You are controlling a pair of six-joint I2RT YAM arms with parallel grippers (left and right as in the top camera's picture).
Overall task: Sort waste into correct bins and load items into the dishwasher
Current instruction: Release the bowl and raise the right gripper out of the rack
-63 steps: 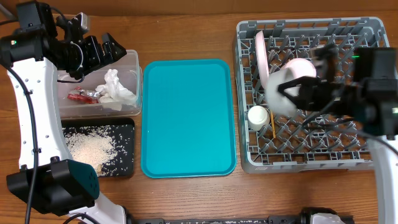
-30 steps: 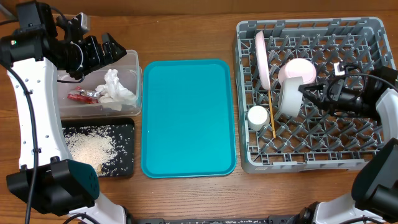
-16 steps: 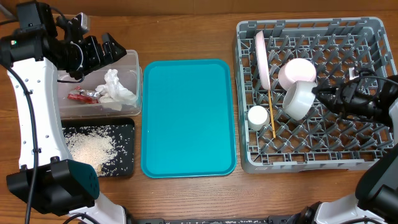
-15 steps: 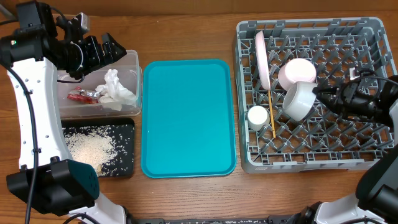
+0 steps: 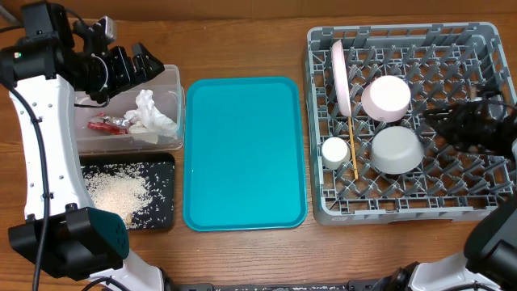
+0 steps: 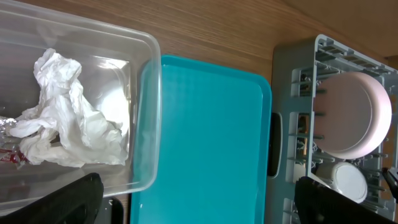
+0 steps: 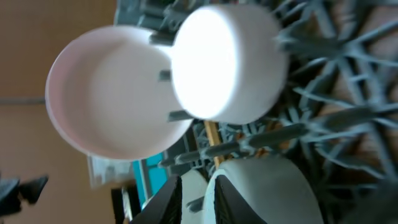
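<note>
The left gripper [image 5: 139, 63] hangs above the far corner of the clear plastic tub [image 5: 174, 81], to the left of the teal tray [image 5: 245, 152]. Its two fingers [image 6: 59, 202] stand wide apart at the two lower corners of the left wrist view, and they hold nothing. The right gripper [image 5: 446, 125] is far to the right of the teal tray, over the grey dish rack [image 5: 404, 213]. It touches nothing, and its jaws are slightly open. Just beside its tips lies one white bowl [image 5: 396, 149], turned upside down on the pegs. A pale pink bowl [image 5: 386, 99], also upside down, lies behind it and very close to it. In total there are two bowls. On the side of the rack nearest the teal tray there is one pale pink plate [image 5: 340, 77], standing on its edge between the pegs. One small white cup [image 5: 334, 150] stands in front of the plate. Thin wooden chopsticks [image 5: 353, 149] lie between the cup and the nearer bowl; I see only one thin line and cannot count them. The tub left of the teal tray holds one crumpled white tissue [image 5: 149, 113] and one shiny red wrapper [image 5: 105, 124]. In front of the tub, one shallow black tray [image 5: 167, 162] carries a heap of white rice grains [image 5: 117, 192], with more grains scattered around it.
</note>
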